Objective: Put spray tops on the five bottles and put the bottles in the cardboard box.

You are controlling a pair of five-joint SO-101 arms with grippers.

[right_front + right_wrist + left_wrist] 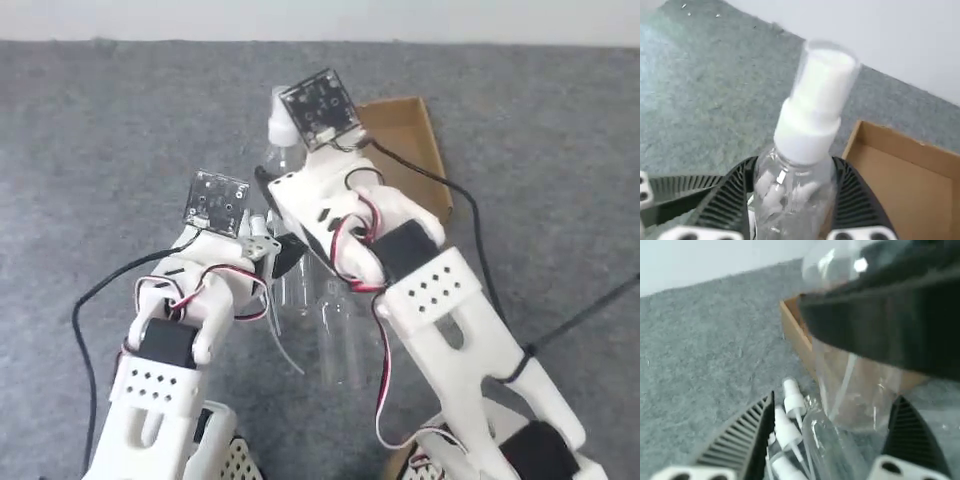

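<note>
My right gripper (794,176) is shut on a clear bottle (790,192) fitted with a white spray top (815,100), held upright beside the cardboard box (900,170). From above, that bottle (281,150) stands at the box's (410,135) left edge. My left gripper (835,402) is open just in front of and below it, over loose white spray tops (789,412) and a clear bottle lying down (837,447). The held bottle (855,380) hangs under the right arm's black fingers (890,325). More clear bottles (335,330) lie on the carpet between the arms.
Grey carpet (110,140) covers the table, with open room to the left and far right. A white wall runs along the back. A thin dip tube (285,350) lies by the bottles. Black cables (470,240) trail from both arms.
</note>
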